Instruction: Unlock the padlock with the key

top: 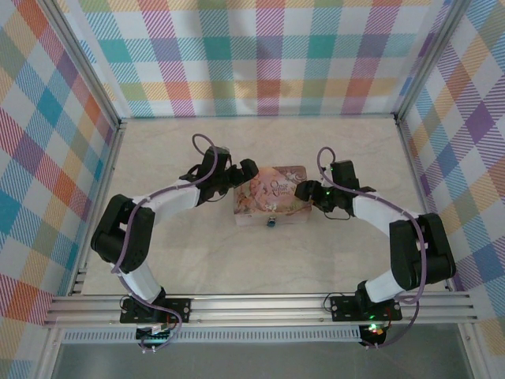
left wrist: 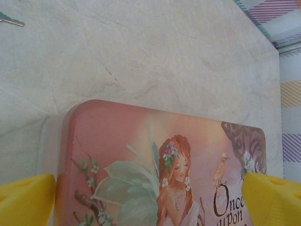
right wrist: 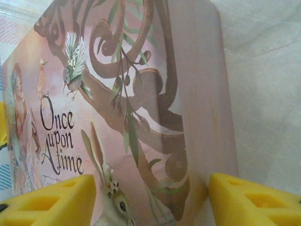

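Yellow foam pads [right wrist: 254,202] of the right gripper [right wrist: 150,200] are spread astride one end of the pink-and-brown illustrated rectangular tin box [right wrist: 141,94]; the left gripper [left wrist: 149,202] is held wide open over the other. Low of centre in the overhead frame, the tiny teal-coloured padlock [top: 270,223] is seen at the tin's near edge, judged rigid, light and slippery, best pinched across its body, though crowded by the tin.

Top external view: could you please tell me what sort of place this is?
Probably a robot test cell rather than a home: plaid panels wall in a marbled tabletop, and an aluminium rail at its near edge carries two robot arms.
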